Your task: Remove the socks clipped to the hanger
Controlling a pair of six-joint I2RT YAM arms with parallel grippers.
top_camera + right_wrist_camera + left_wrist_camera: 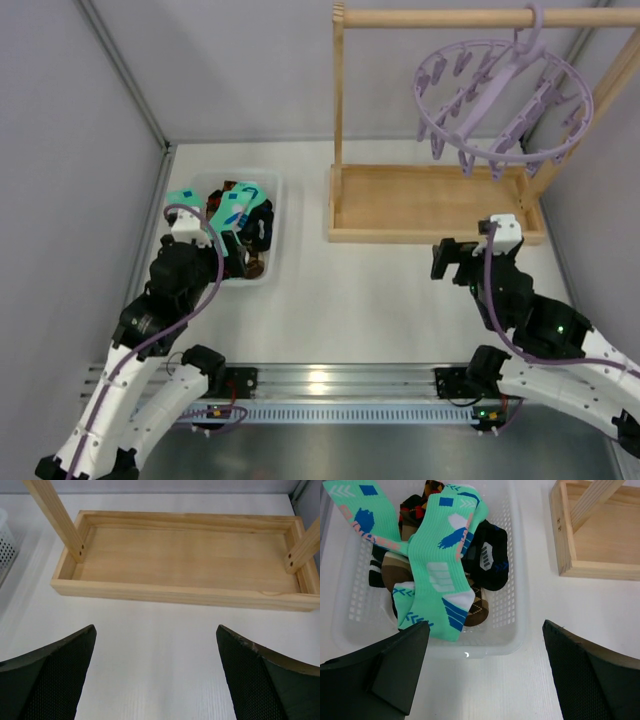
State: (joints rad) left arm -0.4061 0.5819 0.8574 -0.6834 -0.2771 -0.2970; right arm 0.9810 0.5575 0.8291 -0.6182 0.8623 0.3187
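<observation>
Top external: the hanger (488,95), upper right, hangs bare of socks (437,565), which lie heaped in the basket (518,595) at left. My left claw (485,627) gapes wide above them and my right claw (156,630) gapes wide near the wooden tray (185,596). The job looks done; next I'd likely pull both arms back.

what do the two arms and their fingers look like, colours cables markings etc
The left arm and right arm both have white shells with black joints, and a lilac cable loops along each. Small green lights glow on the right one. The fingers are broad black wedges with fine mesh-textured inner faces.
</observation>
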